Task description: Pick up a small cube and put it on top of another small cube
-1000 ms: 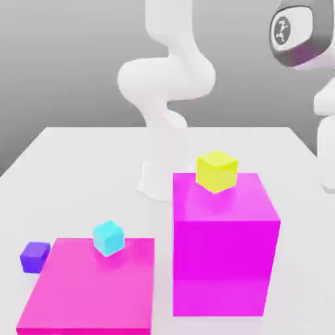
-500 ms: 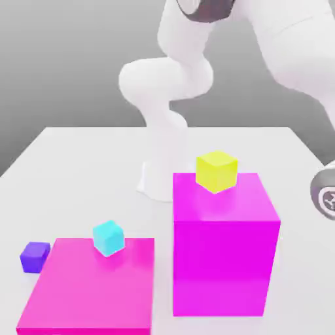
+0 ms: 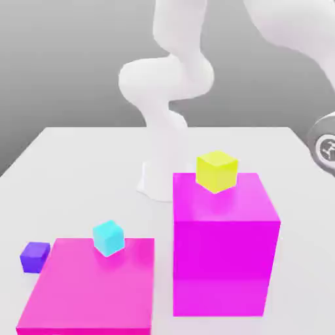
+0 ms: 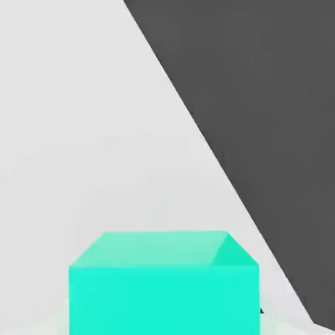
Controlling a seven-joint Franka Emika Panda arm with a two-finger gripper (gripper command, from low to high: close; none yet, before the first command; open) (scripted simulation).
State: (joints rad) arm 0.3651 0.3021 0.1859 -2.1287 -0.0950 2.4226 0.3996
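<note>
The tool is only partly closed, its jaws pinched on the teal cube (image 4: 163,288), which sits close up in the hand view. The cube is over the white desk (image 4: 78,131), near the desk's edge, with dark floor beyond. Whether it rests on the desk or is raised off it I cannot tell.

In the exterior view the yellow cube (image 3: 216,171) stands on the tall block (image 3: 222,248), at the far part of its top. The flat block (image 3: 91,294) lies at about 8 o'clock from the tall one and carries a sky-blue cube (image 3: 108,237) near its far edge. A purple cube (image 3: 35,256) sits on the desk at 9 o'clock from the sky-blue one, just beside the flat block. The arm (image 3: 171,78) rises at 12 o'clock behind the blocks.
</note>
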